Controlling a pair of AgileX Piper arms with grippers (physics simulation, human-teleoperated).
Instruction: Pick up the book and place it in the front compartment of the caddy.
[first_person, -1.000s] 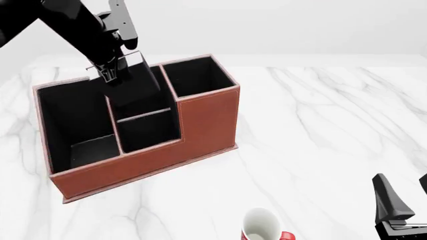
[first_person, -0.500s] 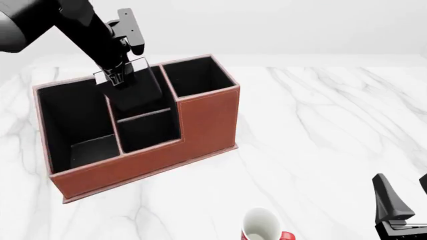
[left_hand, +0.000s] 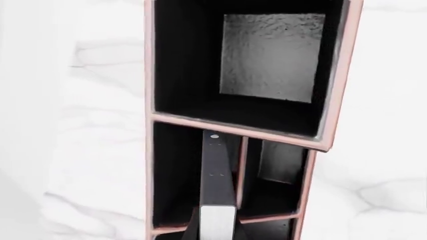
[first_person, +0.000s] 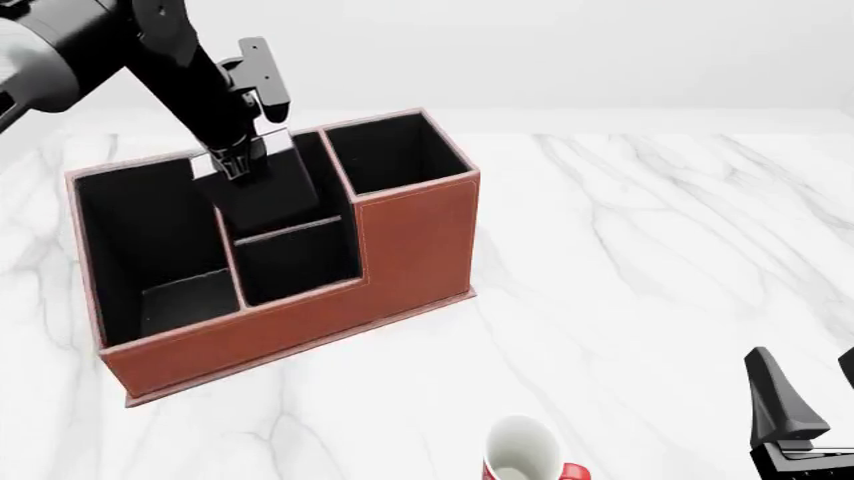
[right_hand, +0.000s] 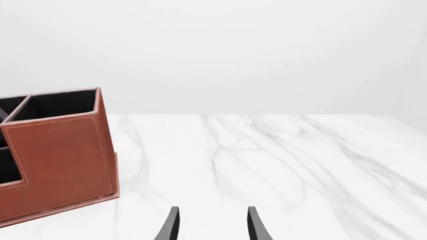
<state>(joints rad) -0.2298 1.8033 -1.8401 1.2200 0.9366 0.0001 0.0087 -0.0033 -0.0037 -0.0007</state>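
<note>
In the upper left of the front view, the left gripper (first_person: 242, 160) is clamped on the top edge of the thin matte-black book (first_person: 271, 190), which hangs tilted, its lower part dipping into a small middle cell of the reddish-brown leather-look caddy (first_person: 400, 250). The pick-up looks done; whether this cell is the front compartment I cannot tell. Lowering and release remain. Bottom centre stands a white mug with a red handle (first_person: 523, 452). At the lower right edge the right gripper (right_hand: 212, 226) rests idle, fingers parted and empty.
</note>
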